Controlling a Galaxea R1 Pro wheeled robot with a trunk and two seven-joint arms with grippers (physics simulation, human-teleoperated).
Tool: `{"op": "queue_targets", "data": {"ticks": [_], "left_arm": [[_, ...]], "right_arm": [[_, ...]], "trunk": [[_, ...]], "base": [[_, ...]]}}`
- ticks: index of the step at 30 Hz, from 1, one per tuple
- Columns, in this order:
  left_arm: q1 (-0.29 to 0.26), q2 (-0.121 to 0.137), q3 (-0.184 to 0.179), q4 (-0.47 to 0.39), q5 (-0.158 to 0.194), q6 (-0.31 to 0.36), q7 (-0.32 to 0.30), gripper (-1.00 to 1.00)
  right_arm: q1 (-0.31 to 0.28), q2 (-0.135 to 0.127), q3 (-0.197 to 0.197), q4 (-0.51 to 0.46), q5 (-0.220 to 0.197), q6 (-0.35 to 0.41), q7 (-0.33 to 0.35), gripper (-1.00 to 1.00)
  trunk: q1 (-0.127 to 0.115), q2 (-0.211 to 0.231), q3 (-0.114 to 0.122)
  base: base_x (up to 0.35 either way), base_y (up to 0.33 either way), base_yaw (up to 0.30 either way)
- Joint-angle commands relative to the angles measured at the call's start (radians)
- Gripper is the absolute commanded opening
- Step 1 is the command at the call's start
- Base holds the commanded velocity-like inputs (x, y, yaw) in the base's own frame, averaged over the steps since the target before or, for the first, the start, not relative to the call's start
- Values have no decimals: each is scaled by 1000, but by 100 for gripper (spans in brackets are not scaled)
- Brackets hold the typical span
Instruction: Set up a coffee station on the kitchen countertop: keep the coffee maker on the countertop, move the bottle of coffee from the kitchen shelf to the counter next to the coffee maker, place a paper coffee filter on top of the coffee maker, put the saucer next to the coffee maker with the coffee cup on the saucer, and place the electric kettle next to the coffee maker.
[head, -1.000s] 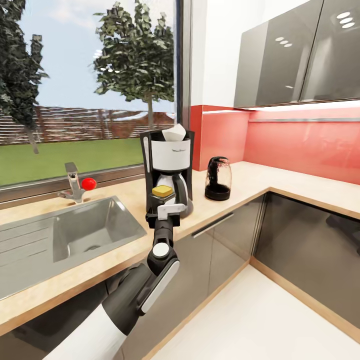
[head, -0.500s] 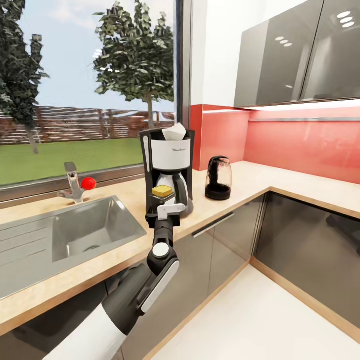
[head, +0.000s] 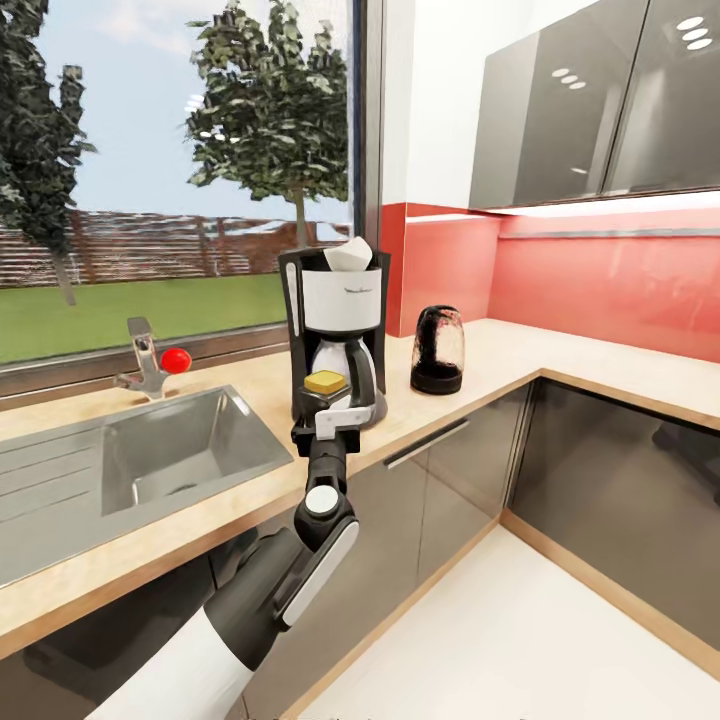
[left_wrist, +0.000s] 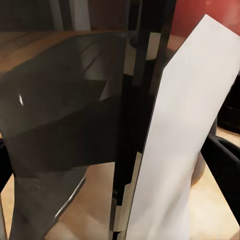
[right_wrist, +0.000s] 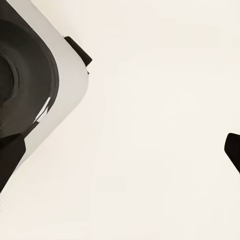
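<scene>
One left gripper (head: 322, 420) is seen in the head view, raised over the front edge of the kitchen countertop (head: 560, 365), just in front of the coffee maker (head: 338, 340). One bottle of coffee (head: 325, 392) is clamped between its fingers; the jar is held upright, long axis vertical, yellow lid on top, its dark body mostly hidden behind the gripper. Whether the jar bottom is touching the worktop cannot be told.

In the left wrist view, a dark glossy jar side and a white label (left_wrist: 185, 150) are seen very close up, with black finger tips at both frame sides.

One coffee maker is stood upright near the front edge of the countertop, beside the sink (head: 150, 455), white panel and carafe facing the robot. One paper coffee filter (head: 350, 254) is rested on top of it, point tilted up toward the window. One electric kettle (head: 437, 351) is stood upright on the countertop, near the coffee maker on the side toward the corner, apart from it.

One tap (head: 143, 356) and one red ball (head: 176, 360) are counted at the back edge by the window.

In the right wrist view, the right gripper (right_wrist: 120, 155) is shown with dark finger tips well apart, nothing held, over a pale floor.
</scene>
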Motion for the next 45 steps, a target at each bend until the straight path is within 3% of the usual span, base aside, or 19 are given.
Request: {"op": "queue_targets", "data": {"ticks": [1,30,45], "left_arm": [[-1,0,-2,-1,2,6,7,-100],[-1,0,-3,-1,2,6,7,-100],[-1,0,-3,-1,2,6,7,-100]], "right_arm": [[-1,0,-8,1,10,-3,-1,100],[-1,1,-8,1,9,-3,-1,100],[-1,1,-8,1,9,-3,-1,100]], "trunk": [[0,-1,-2],[0,-1,-19],[0,-1,-40]], "base": [[0,0,0],[0,0,0],[0,0,0]]}}
